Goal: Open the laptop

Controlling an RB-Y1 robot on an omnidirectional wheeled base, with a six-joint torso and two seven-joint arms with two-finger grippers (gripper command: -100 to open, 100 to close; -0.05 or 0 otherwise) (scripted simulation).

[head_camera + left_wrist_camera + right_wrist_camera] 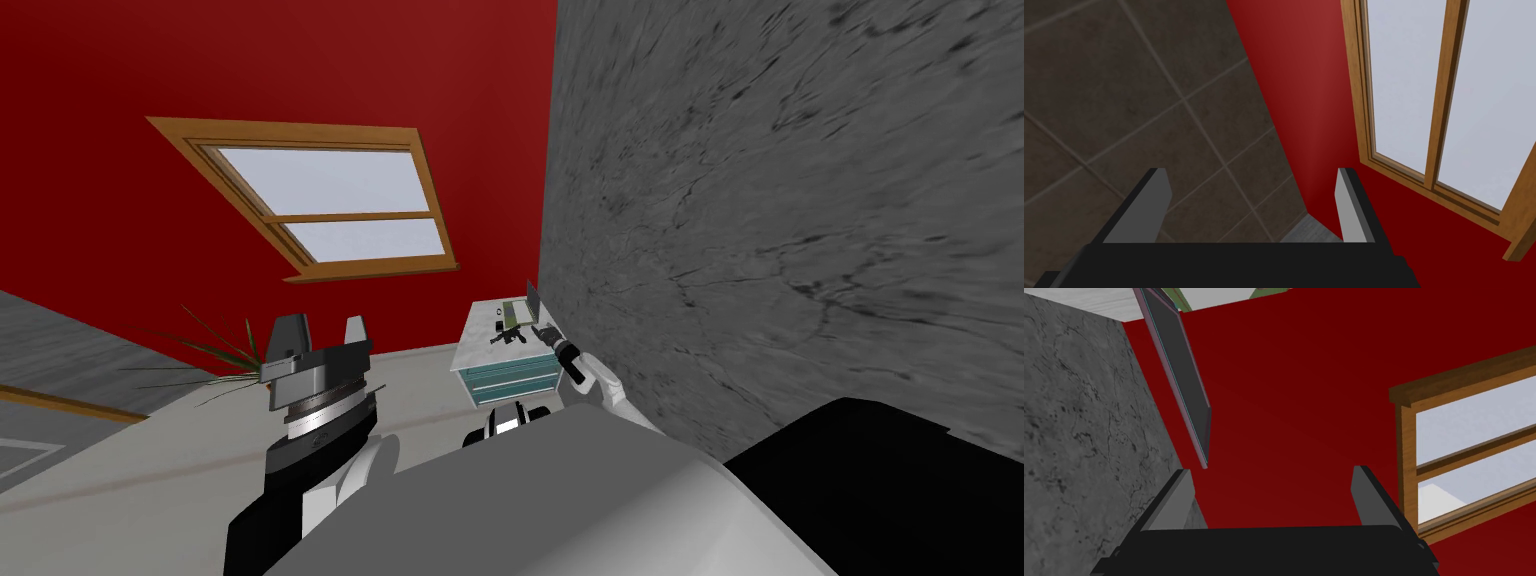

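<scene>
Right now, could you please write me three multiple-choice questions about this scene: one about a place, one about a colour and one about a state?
1. Where does the laptop stand?
A. On the floor
B. On the white-topped cabinet beside the grey wall
C. On the window sill

2. What colour are the cabinet's drawers?
A. Teal
B. Yellow
C. Black

3. In what state is the right pincer?
A. Shut on the laptop's lid
B. Open, holding nothing
C. Shut and empty

Answers:
1 B: the head view shows the laptop on the cabinet's top, next to the grey wall.
2 A: the drawer fronts under the white top are teal.
3 B: in the right wrist view the two fingers stand wide apart with nothing between them.
</scene>
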